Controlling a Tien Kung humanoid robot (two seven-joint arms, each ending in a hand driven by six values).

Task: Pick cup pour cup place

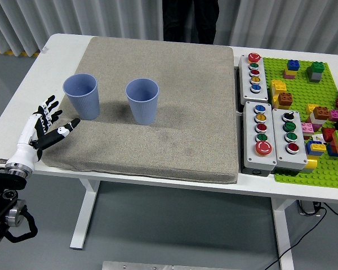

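Note:
Two blue ribbed cups stand upright on a grey mat. The left cup is near the mat's left edge, and the second cup stands a short way to its right. My left hand hovers over the mat's left front corner with its fingers spread, holding nothing. It is below and left of the left cup, a little apart from it. My right hand is out of view.
Right of the mat sit three grey button boxes. Beyond them a green baseplate carries several coloured bricks. A person in dark trousers stands at the far side. The white table shows bare at the left.

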